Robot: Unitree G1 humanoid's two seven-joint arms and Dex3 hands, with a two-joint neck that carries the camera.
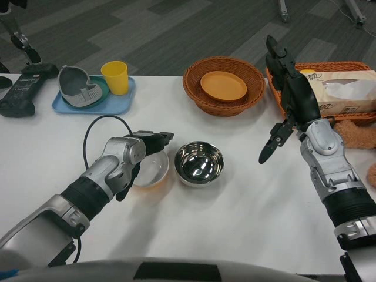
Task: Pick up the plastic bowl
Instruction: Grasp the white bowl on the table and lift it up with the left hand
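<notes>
Left hand [141, 154] sits over near-left rim of plastic bowl [154, 170], fingers straight and apart from thumb, no grip forming yet. My take: get thumb under lip, squeeze firm before lifting, lift straight up so it doesn't bump steel bowl [200, 163] just beside on right. Bowl pale, white-ish, shallow, thin wall, probably light and slippery, mid counter [235, 223]. Right hand [288, 111] raised far right, fingers apart, empty.
</notes>
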